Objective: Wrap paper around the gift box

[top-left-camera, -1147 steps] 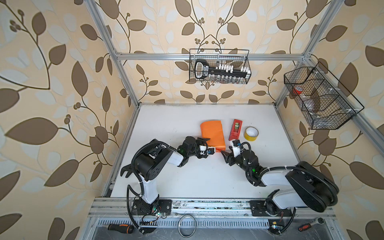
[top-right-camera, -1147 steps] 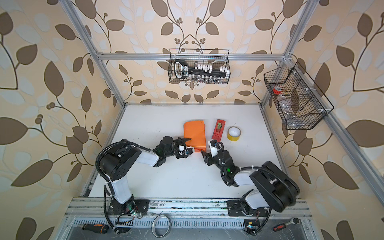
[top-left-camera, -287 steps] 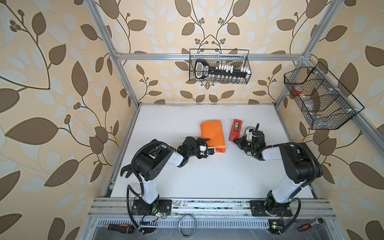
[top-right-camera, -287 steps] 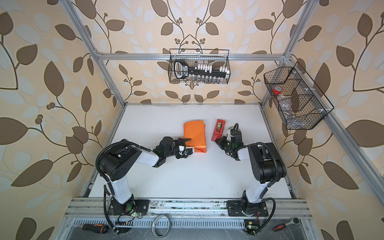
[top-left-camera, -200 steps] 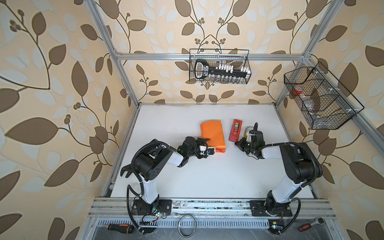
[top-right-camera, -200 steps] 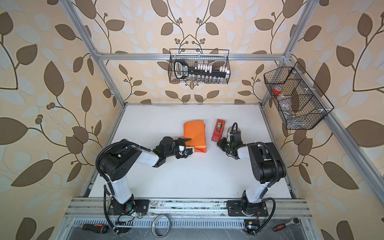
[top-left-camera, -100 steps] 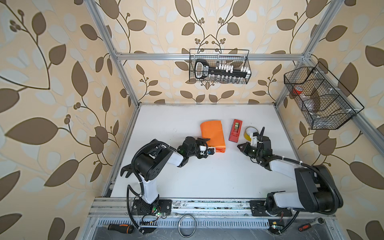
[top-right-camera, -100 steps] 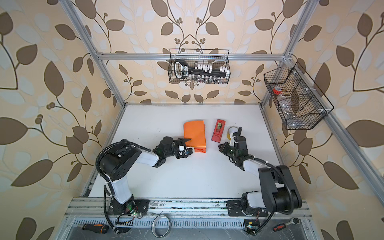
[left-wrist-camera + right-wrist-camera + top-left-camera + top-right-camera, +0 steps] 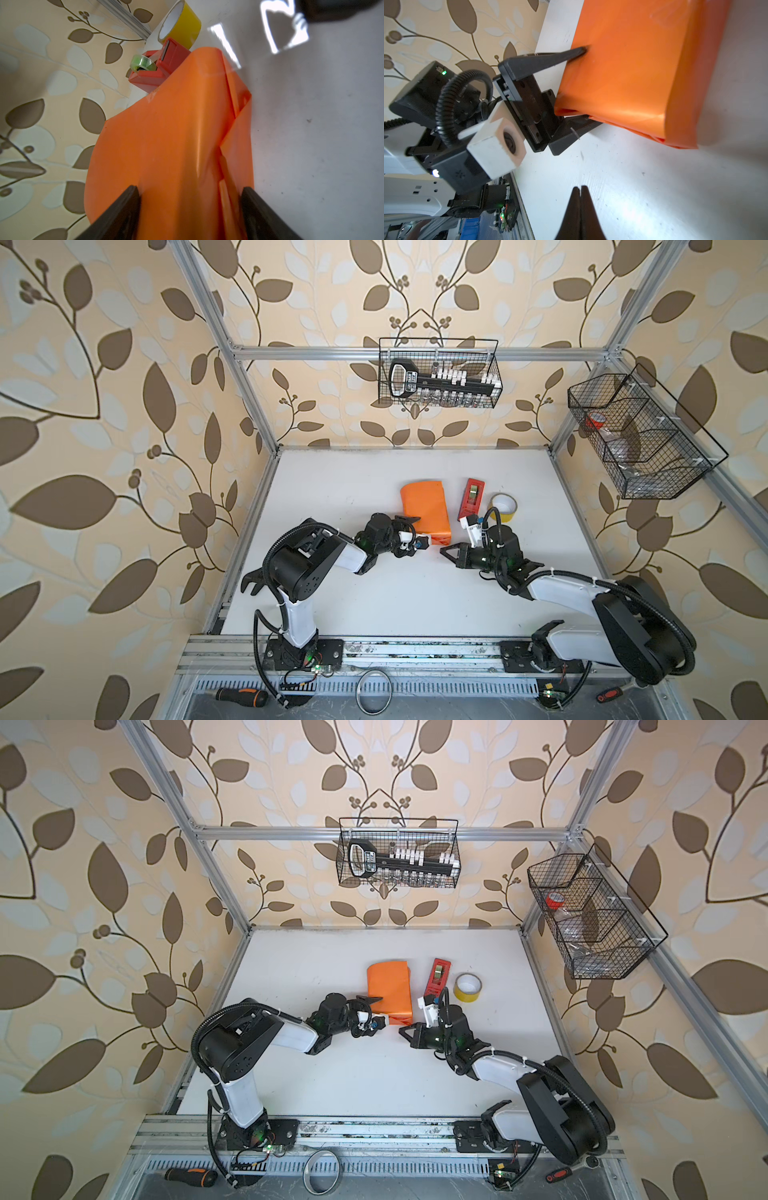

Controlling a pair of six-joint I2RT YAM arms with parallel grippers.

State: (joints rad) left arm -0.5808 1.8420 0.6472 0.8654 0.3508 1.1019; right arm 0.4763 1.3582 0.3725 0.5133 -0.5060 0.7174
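The paper (image 9: 426,506) (image 9: 388,986), orange side out, is folded into a box-shaped parcel on the white table (image 9: 374,593). The gift box is hidden under it. My left gripper (image 9: 417,529) (image 9: 190,188) holds the parcel's near end, with one finger (image 9: 571,54) on one face and the other on the opposite face. Folded flaps show along the parcel's edge in the left wrist view. My right gripper (image 9: 442,551) (image 9: 580,187) is shut and empty. It points at the parcel's near right corner, a short gap away from it.
A red tape dispenser (image 9: 471,497) (image 9: 158,66) lies just right of the parcel, and a yellow tape roll (image 9: 503,506) (image 9: 182,27) is beyond it. Wire baskets hang on the back wall (image 9: 440,373) and the right wall (image 9: 640,443). The right arm's wrist sits close to the dispenser.
My right gripper, still shut, has swung from beside the tape roll and dispenser toward the parcel's near right corner. The left gripper and the parcel have not moved.
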